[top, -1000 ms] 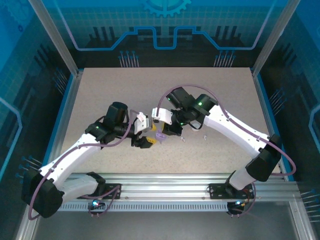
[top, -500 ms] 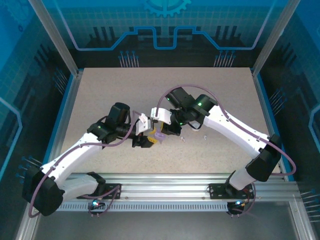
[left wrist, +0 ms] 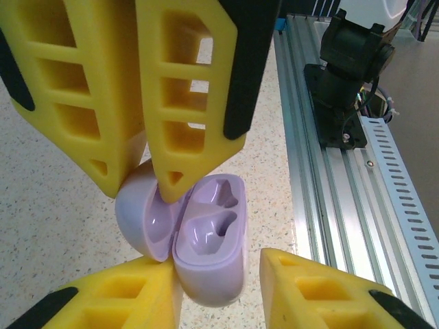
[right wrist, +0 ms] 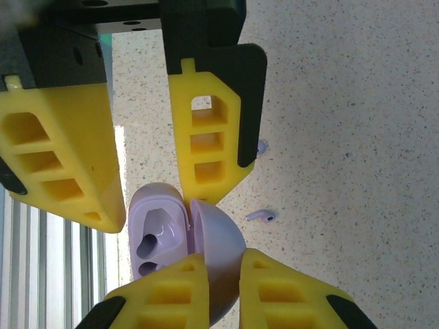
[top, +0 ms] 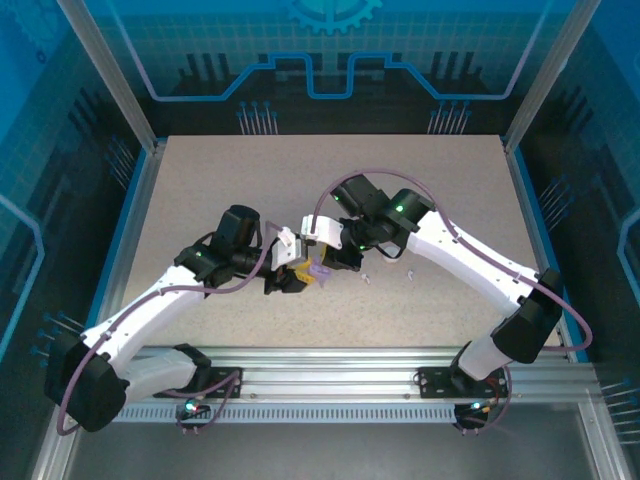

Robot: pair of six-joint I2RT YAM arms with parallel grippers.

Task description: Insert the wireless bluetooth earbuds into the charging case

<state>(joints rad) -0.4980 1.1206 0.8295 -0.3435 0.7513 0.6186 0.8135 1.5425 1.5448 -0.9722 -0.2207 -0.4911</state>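
The pale purple charging case (left wrist: 209, 267) hangs open high above the table, both cavities empty. My right gripper (right wrist: 223, 259) is shut on its domed lid (right wrist: 223, 240); those fingers (left wrist: 185, 103) come down from above in the left wrist view. My left gripper (left wrist: 219, 264) straddles the case base (right wrist: 156, 229), one finger against it and a small gap at the other, so it is open. In the top view the two grippers (top: 290, 280) (top: 325, 262) meet mid-table. One purple earbud (right wrist: 262, 216) lies on the table beside the case. Another earbud (right wrist: 262, 145) peeks from behind a finger.
Two tiny buds (top: 365, 278) (top: 410, 272) lie on the speckled table (top: 250, 180) right of the grippers. The aluminium rail (left wrist: 343, 171) and the right arm's base (left wrist: 350, 75) run along the near edge. Blue walls enclose the table.
My left gripper's jaws have narrowed around the case base. The right gripper has kept its hold on the lid, and both arms have barely moved.
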